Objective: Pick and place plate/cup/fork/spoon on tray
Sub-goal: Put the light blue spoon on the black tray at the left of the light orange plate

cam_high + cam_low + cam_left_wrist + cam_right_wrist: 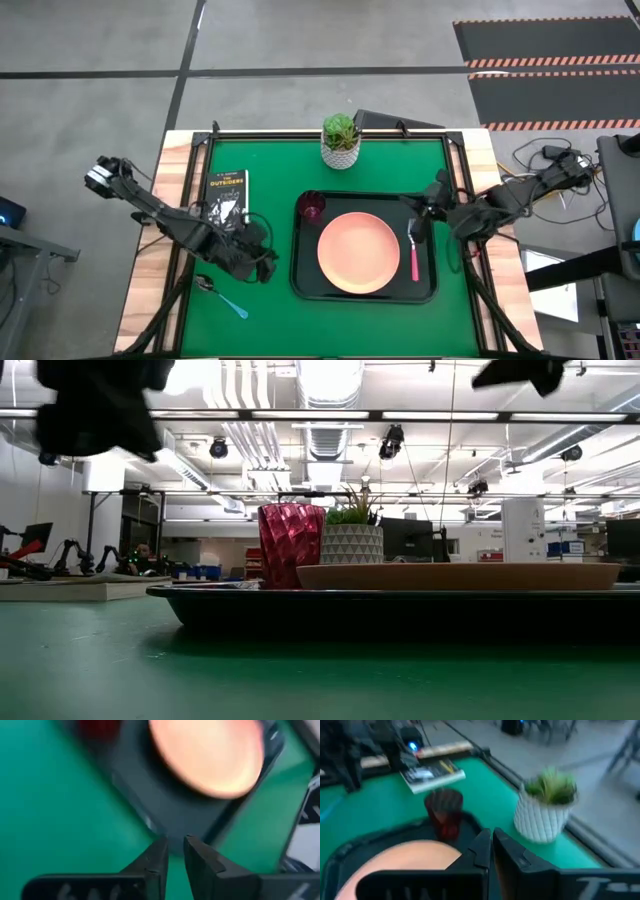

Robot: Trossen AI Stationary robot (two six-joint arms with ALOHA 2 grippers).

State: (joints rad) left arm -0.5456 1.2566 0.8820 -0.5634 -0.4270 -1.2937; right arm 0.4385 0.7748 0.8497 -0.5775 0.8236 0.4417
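Observation:
The black tray (301, 262) lies right of the table's middle. The peach plate (360, 252) rests flat on it, and the dark red cup (312, 207) stands in its far left corner. The fork (415, 255), with a pink handle, lies on the tray along the right rim. The blue-handled spoon (225, 298) lies on the green mat at the near left. My left gripper (266, 261) hovers just left of the tray, its fingers (159, 857) nearly together and empty. My right gripper (425, 212) is above the tray's far right part, shut and empty (491, 847).
A white pot with a green plant (341, 140) stands at the far edge, behind the tray. A small black book (226, 197) lies at the far left of the mat. The green mat is bare between the spoon and the tray.

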